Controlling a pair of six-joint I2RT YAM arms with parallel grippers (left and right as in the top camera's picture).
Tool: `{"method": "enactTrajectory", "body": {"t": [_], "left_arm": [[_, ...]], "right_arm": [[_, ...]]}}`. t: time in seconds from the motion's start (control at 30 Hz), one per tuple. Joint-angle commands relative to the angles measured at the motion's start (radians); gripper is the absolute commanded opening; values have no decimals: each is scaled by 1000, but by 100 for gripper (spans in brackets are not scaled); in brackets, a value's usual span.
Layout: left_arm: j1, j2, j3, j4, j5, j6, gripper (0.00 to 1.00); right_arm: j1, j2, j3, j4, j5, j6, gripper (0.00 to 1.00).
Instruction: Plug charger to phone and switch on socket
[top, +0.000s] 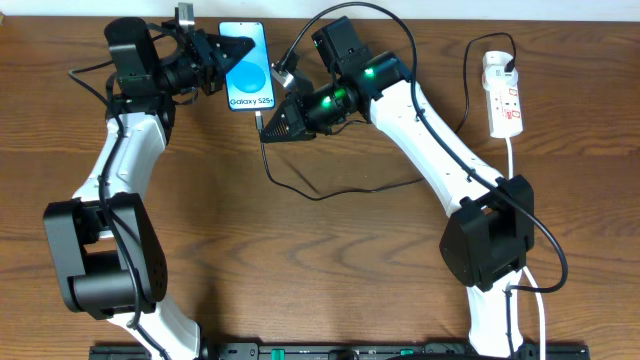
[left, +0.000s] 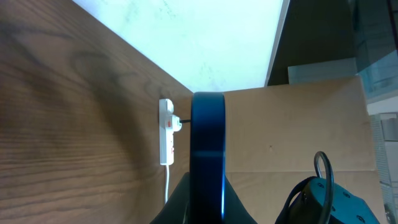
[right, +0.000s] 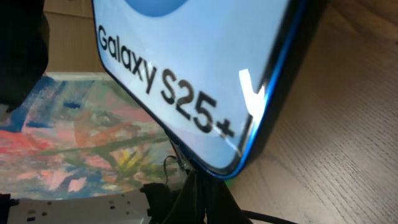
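Observation:
The phone (top: 250, 68), its cyan screen reading "Galaxy S25+", is held off the table near the back edge. My left gripper (top: 222, 62) is shut on its left side. In the left wrist view the phone (left: 207, 149) stands edge-on between the jaws of that gripper (left: 207, 190). My right gripper (top: 268, 118) is shut on the charger's connector end, right at the phone's bottom edge (right: 217, 168); whether the tip is seated cannot be told. The black charger cable (top: 300, 187) loops across the table. The white socket (top: 503, 95) lies at the far right with a white plug (top: 511, 67) in it.
The socket's white cord (top: 512, 160) runs toward the front past the right arm's base (top: 488, 240). The left arm's base (top: 226, 351) sits at the front left. A cardboard sheet (left: 292, 130) and a painted surface (right: 81, 143) lie beyond the table.

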Motion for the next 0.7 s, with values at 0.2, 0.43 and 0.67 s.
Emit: {"method": "enactTrajectory", "body": {"t": [0.2,0.43,0.67], "left_arm": [[0,-5,12,10,33,2,7],[0,-5,12,10,39,2,7],[0,-5,12,15,39,2,7]], "right_arm": [[2,1,-5,13,-44,19,1],[2,1,-5,21,-51,29,1],[2,1,-5,21,-51,33,1]]}}
